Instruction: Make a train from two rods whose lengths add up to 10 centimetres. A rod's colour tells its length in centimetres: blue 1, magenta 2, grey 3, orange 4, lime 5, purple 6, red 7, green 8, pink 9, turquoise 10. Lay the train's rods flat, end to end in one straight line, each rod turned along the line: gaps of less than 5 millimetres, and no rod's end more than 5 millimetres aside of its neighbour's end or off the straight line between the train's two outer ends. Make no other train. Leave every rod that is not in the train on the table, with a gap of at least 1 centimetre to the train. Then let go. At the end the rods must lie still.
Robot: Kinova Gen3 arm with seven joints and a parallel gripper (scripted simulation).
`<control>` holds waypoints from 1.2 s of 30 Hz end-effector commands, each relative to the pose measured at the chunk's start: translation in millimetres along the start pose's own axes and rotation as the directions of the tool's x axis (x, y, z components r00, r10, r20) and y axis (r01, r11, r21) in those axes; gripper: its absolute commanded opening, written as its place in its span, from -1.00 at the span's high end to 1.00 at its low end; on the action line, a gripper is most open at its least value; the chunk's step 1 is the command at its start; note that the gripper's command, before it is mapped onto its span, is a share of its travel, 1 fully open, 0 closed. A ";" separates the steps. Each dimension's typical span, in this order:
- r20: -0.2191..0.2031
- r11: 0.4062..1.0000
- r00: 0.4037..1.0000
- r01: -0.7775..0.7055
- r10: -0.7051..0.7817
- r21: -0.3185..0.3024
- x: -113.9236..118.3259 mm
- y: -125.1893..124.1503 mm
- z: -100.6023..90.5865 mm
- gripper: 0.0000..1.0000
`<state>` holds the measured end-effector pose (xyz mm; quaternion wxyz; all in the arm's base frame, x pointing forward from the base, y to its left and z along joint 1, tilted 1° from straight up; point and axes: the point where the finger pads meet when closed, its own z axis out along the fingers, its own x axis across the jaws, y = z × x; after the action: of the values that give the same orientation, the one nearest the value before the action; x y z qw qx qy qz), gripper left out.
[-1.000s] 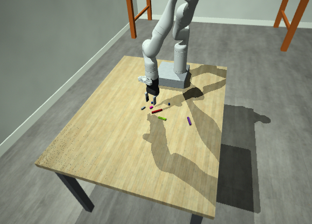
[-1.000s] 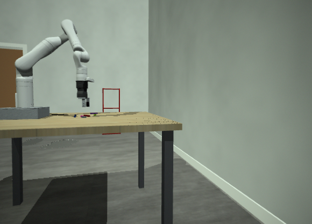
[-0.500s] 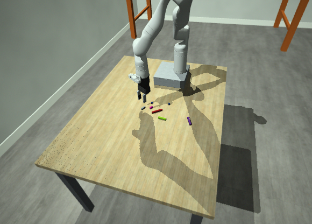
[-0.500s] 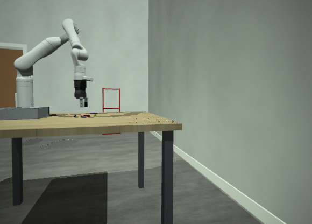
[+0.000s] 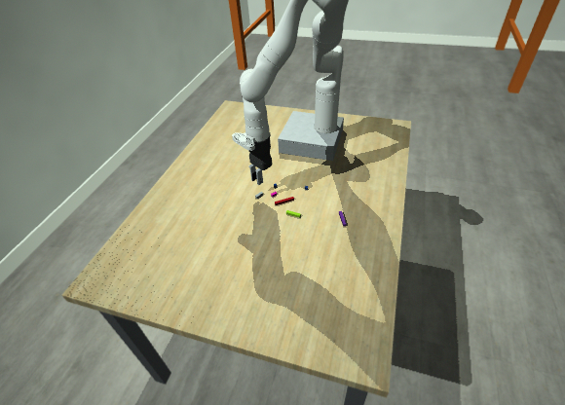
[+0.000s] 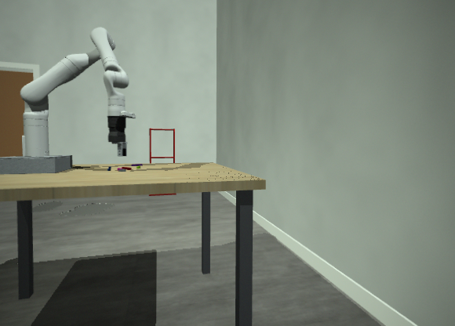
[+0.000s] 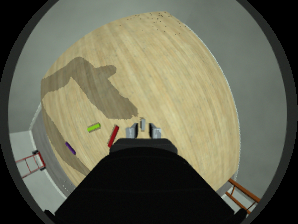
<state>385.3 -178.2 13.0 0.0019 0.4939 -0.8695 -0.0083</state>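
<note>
My gripper is partly open and empty. It hangs above the table, near and over the grey rod. The grey rod lies flat and shows between the fingertips in the wrist view, well below them. The red rod lies to its right in the top view, apart and at a different angle. The lime rod lies in front of the red one. The purple rod lies farther right.
A magenta rod lies between the grey and red rods, touching neither. One blue rod lies behind it, another blue rod farther right. These three are hidden in the wrist view. The arm's base block stands at the table's back.
</note>
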 end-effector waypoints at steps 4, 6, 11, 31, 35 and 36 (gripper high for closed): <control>0.007 1.000 1.000 -0.007 0.007 -0.004 -2.1 0.5 0.2 -0.07; 0.007 1.000 1.000 -0.007 0.007 -0.004 -2.1 0.5 0.2 -0.07; 0.007 1.000 1.000 -0.007 0.007 -0.004 -2.1 0.5 0.2 -0.07; 0.007 1.000 1.000 -0.009 0.009 -0.007 -1.6 2.3 7.3 -0.07; 0.007 1.000 1.000 -0.009 0.009 -0.007 -1.6 2.5 12.0 -0.07; 0.007 1.000 1.000 -0.009 0.009 -0.007 -1.6 2.5 13.3 -0.07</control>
<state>384.0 -173.4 3.7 0.0014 0.4919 -0.8705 -0.0152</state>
